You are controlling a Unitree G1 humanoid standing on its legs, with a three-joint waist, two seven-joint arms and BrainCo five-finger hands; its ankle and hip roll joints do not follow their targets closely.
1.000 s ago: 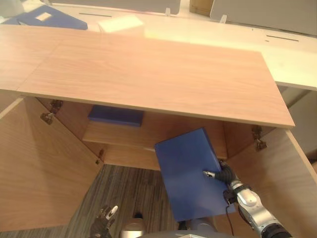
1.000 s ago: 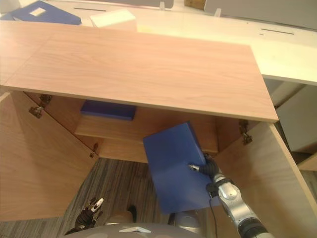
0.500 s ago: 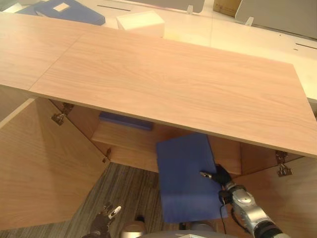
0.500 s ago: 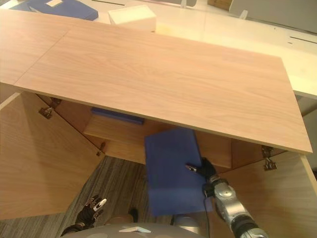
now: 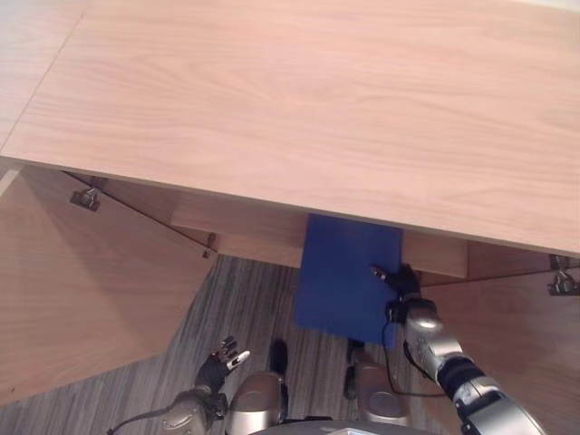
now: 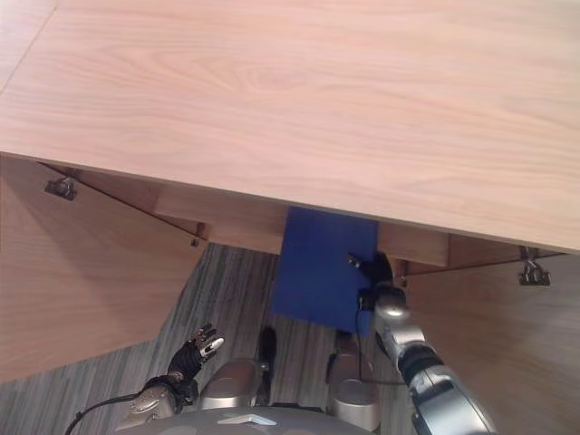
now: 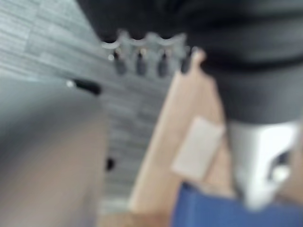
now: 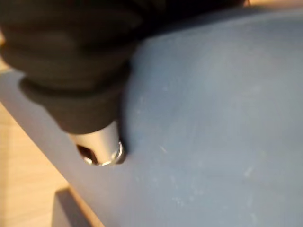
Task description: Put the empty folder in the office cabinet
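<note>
My right hand (image 5: 403,283) is shut on a plain blue folder (image 5: 343,272), holding it by its right edge. The thumb (image 8: 102,147) presses on the folder's face (image 8: 213,118), and the fingers are hidden behind it. The folder is tilted, its broad face up, in the open front of the wooden cabinet, its upper end hidden under the cabinet's top (image 5: 317,100). My left hand (image 5: 217,364) hangs low at the lower left over the floor, away from the folder, open with its fingers (image 7: 142,59) relaxed.
The cabinet's left door (image 5: 82,281) and right door (image 5: 530,349) stand swung open on either side. A shelf edge (image 5: 240,227) shows just under the top. Grey striped carpet (image 5: 245,299) lies in front of the cabinet.
The camera has moved forward and looks more steeply down. My right hand has carried the folder further in, so its upper end now sits under the cabinet's top.
</note>
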